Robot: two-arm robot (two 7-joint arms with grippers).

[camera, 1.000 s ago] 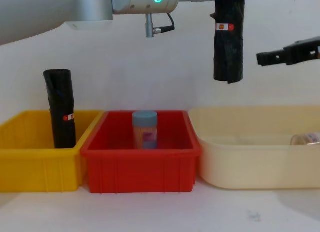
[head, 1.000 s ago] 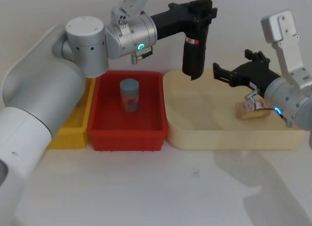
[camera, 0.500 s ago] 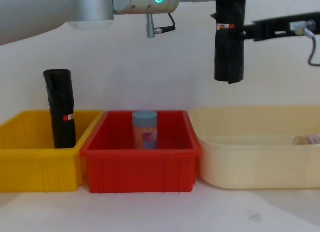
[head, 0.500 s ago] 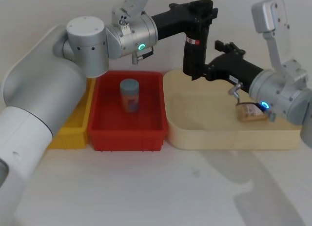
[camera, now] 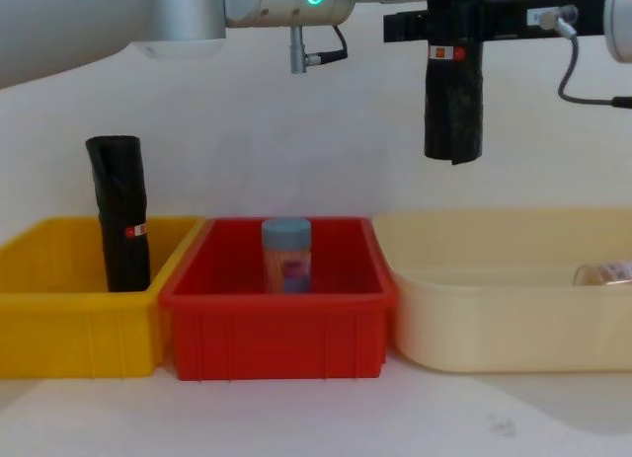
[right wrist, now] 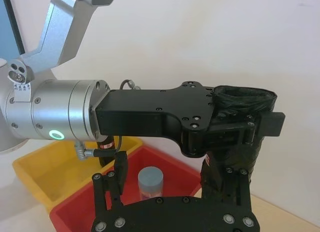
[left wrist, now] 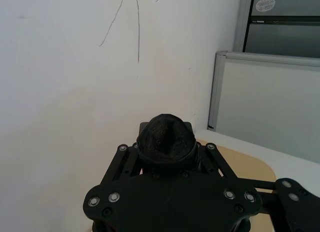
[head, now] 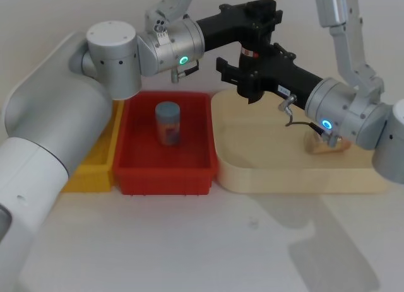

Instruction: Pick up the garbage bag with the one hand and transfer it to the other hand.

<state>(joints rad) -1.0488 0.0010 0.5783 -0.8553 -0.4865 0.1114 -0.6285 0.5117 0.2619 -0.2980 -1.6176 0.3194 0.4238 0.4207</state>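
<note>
The garbage bag (head: pixel 250 77), a black roll with a red label, hangs upright in the air above the left end of the beige tray (head: pixel 284 173). The one hand, my green-lit left gripper (head: pixel 259 19), is shut on the bag's top end (left wrist: pixel 166 139). The other hand, my blue-lit right gripper (head: pixel 251 62), reaches in from the right and stands open, its fingers by the bag just under the left gripper but not yet around it. In the chest view the garbage bag (camera: pixel 452 112) hangs below both grippers.
A red bin (head: pixel 136 178) holds a blue-lidded jar (head: pixel 168 123). The yellow bin (camera: pixel 59 324) at the left holds a second black roll (camera: pixel 120 210). A small bottle (head: pixel 325 146) lies in the beige tray under the right arm.
The right gripper has moved left from over the tray to the bag, but its fingers do not straddle it yet. The left gripper and the bag have stayed still.
</note>
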